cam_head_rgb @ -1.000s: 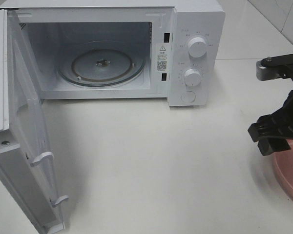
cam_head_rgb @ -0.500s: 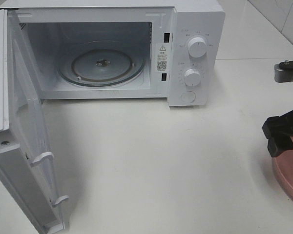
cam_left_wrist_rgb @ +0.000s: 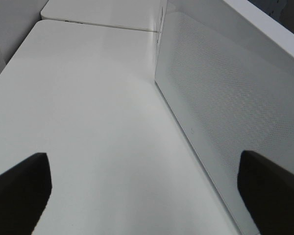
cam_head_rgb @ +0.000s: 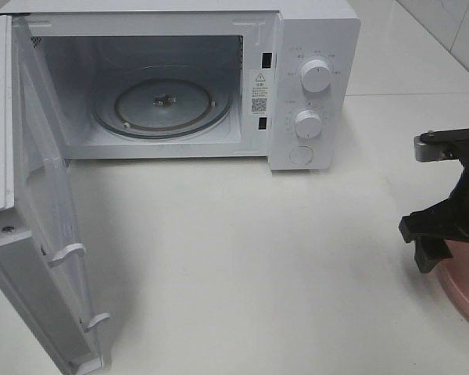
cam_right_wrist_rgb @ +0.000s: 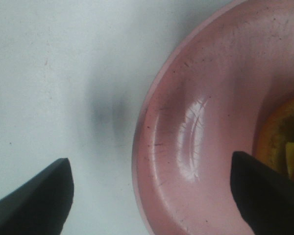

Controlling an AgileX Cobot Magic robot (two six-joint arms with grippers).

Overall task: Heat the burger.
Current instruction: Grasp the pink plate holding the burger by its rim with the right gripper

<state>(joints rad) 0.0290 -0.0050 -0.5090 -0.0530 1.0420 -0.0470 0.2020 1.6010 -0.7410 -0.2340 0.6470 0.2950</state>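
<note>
Only a sliver of the burger [cam_right_wrist_rgb: 285, 142] shows, orange-brown bun and yellow cheese on the pink plate [cam_right_wrist_rgb: 201, 122], at the edge of the right wrist view. My right gripper [cam_right_wrist_rgb: 149, 169] hangs open above the plate's rim, one finger over the table and the other over the plate, nothing between them. From the high camera, the right gripper [cam_head_rgb: 442, 233] sits at the table's right edge over the pink plate [cam_head_rgb: 467, 291], and the burger is hidden there. The left gripper [cam_left_wrist_rgb: 142, 164] is open and empty, beside the outer face of the microwave door [cam_left_wrist_rgb: 225, 107].
The white microwave [cam_head_rgb: 313, 86] stands at the back with its door [cam_head_rgb: 43, 234] swung wide open to the left. Its glass turntable [cam_head_rgb: 162, 105] is bare. White tabletop [cam_head_rgb: 242, 250] stretches between the microwave and the plate.
The right arm swung out to the right, then came back left and sits lower over the plate's edge. The microwave and the door have not moved.
</note>
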